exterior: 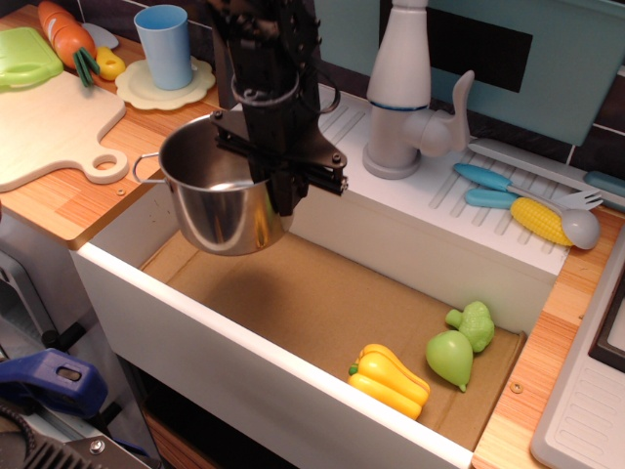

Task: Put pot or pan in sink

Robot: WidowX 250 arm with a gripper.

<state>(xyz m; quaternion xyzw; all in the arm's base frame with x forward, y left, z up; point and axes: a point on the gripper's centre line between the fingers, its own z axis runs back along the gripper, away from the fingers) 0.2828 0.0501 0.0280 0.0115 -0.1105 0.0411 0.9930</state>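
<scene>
Gripping pot (220, 200) by right rim, fingers (283, 191) apparently clamped; pot upright, hanging above sink (293, 293) left end.

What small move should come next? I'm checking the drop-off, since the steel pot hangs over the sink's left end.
Probably a straight descent. The gripper is shut on the steel pot at its rim, holding it upright above the sink floor, with bare cardboard below. The yellow pepper, green pear and broccoli lie well off to the right, so lowering before release looks clear.
</scene>
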